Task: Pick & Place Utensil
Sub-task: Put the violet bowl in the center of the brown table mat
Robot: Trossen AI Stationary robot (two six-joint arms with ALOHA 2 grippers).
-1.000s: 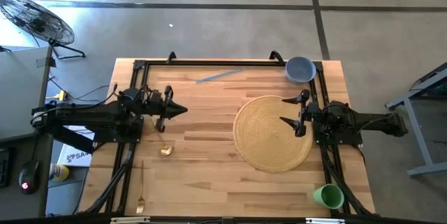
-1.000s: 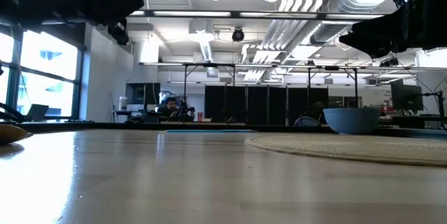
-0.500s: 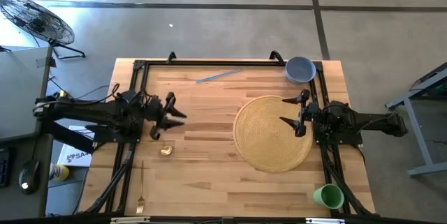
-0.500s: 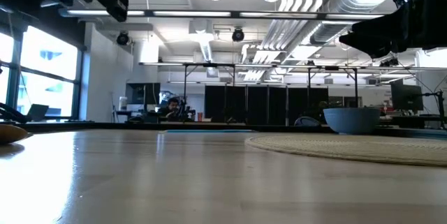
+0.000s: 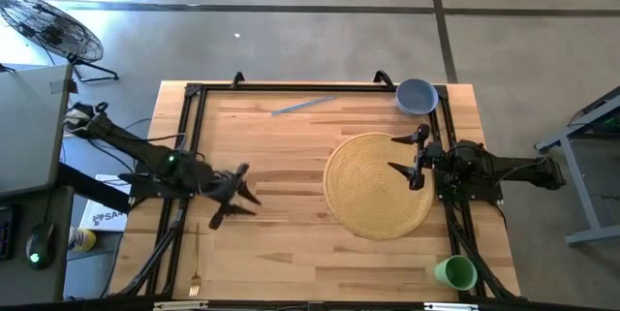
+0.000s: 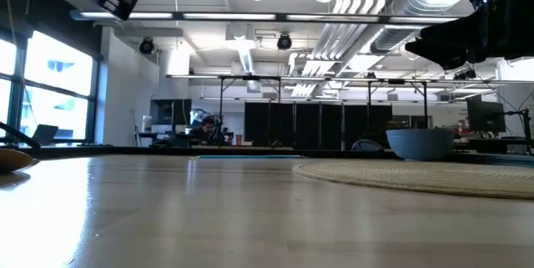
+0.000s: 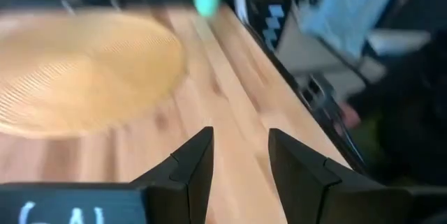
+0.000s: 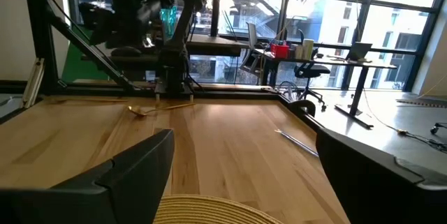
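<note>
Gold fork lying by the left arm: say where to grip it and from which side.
Grip the gold fork mid-handle, from straight above, fingers across it. It lies flat on the table, thin and straight, so only a top-down pinch fits. The left pincer, open, is nearest.

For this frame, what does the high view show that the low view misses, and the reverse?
Only the high view shows the gold fork, the green cup, the silver utensil and the open left end effector above the gold spoon. Only the low view shows the office room behind the table. Both show the blue bowl, the woven mat and the wooden table.
</note>
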